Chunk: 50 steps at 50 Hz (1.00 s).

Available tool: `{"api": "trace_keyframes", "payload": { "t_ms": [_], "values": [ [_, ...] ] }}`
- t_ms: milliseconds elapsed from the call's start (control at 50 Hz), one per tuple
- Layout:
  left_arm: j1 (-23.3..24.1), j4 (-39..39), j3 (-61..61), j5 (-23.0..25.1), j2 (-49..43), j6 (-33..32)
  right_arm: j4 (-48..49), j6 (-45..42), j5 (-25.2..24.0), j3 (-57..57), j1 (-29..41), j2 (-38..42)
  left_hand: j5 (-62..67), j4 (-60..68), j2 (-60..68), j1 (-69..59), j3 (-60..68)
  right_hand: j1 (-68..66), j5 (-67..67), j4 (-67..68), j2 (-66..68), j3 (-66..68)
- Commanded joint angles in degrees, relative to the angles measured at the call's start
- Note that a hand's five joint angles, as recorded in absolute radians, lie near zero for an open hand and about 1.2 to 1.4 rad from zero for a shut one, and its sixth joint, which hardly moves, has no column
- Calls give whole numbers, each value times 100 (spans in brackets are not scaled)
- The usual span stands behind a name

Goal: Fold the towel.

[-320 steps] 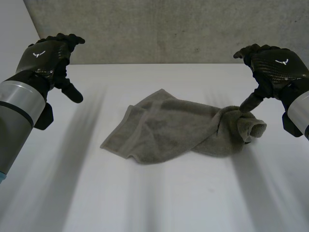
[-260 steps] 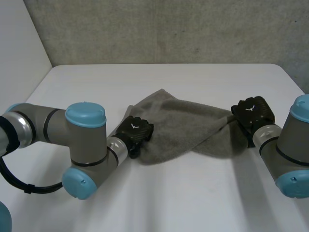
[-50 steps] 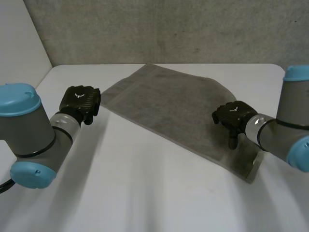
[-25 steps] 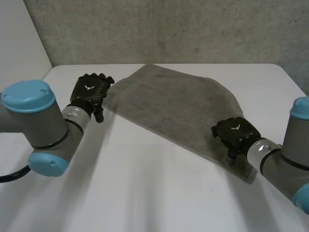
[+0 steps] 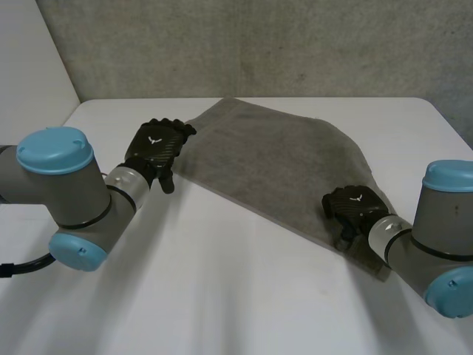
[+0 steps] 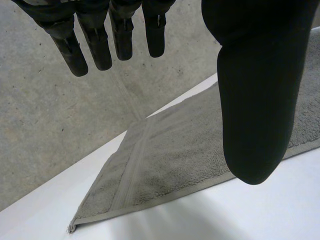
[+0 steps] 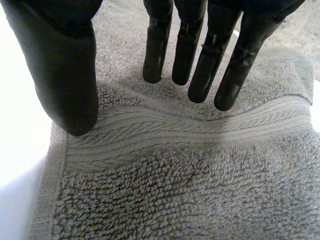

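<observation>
The grey towel [image 5: 273, 151] lies spread flat and slantwise on the white table. My left hand [image 5: 157, 145] hovers just off its left corner, open, fingers straight and thumb apart, holding nothing. In the left wrist view the towel [image 6: 175, 155] lies beyond the thumb [image 6: 255, 100], with its hemmed corner on the table. My right hand [image 5: 353, 209] is over the towel's near right end, palm down. In the right wrist view its fingers [image 7: 200, 55] are straight above the woven band of the towel [image 7: 200, 190], thumb apart, gripping nothing.
The white table [image 5: 222, 303] has bare room in front of the towel and to its left. A grey concrete wall [image 5: 259, 44] runs along the back edge. Both arms reach in low from the sides.
The left hand has opened and moved right, up to the towel's left corner. The right hand has slid nearer along the towel's right end. The towel has stayed flat.
</observation>
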<state>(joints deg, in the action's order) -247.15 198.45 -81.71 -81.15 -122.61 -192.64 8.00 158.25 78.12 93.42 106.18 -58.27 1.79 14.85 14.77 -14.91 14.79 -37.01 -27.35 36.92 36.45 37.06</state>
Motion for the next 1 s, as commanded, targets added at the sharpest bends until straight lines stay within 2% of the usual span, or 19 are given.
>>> {"api": "trace_keyframes", "payload": {
  "t_ms": [20,40,80,200,260,300,360,400,420,460,580,880,1000],
  "values": [
    [0,0,-3,3,-8,-2,-9,-5,2,-96,-1,114,432,125,133,-119,132,-1871,-1837,1881,1927,1866],
    [0,0,-3,3,-8,-2,-9,-5,2,-96,-1,114,432,125,133,-119,132,-1882,-1848,1892,1938,1877],
    [0,0,-3,3,-8,-2,-27,4,-7,-114,-10,114,432,125,133,-119,132,-4289,-4255,4299,4345,4284],
    [0,0,6,3,-17,-2,-62,22,-25,-61,-10,8,432,125,133,-119,132,-4299,-4265,4308,4355,4294],
    [0,0,-3,3,-17,-2,-80,30,-42,53,-10,-370,432,125,133,-119,132,-4299,-4265,4308,4355,4294],
    [0,0,-3,12,-26,-2,-176,4,-42,263,-1,-930,432,125,133,-119,132,-4299,-4265,4308,4355,4294],
    [0,0,-3,12,-26,-2,-256,4,-86,335,-1,-1187,432,125,133,-119,132,-4299,-4265,4308,4355,4294],
    [0,0,-3,29,-43,-2,-553,21,-261,422,-27,-1677,465,158,167,-153,165,-4299,-4265,4308,4355,4294],
    [0,0,-3,29,-43,-2,-554,22,-262,423,-27,-1679,465,158,167,-153,165,-4299,-4265,4308,4355,4294],
    [9,0,15,38,-122,-2,-939,39,-559,484,-36,-2239,465,158,167,-153,165,-4299,-4265,4308,4355,4294],
    [131,9,76,135,-333,-2,-1441,179,-982,502,-45,-3049,482,175,184,-170,182,-4299,-4265,4308,4355,4294],
    [703,53,340,65,-966,34,-1960,619,-1413,510,-45,-4289,583,276,285,-271,283,-4299,-4265,4308,4355,4294],
    [800,88,594,-32,-1203,34,-2216,646,-1545,537,-45,-4553,1103,796,805,-791,803,-4299,-4265,4308,4355,4294]
  ]
}}
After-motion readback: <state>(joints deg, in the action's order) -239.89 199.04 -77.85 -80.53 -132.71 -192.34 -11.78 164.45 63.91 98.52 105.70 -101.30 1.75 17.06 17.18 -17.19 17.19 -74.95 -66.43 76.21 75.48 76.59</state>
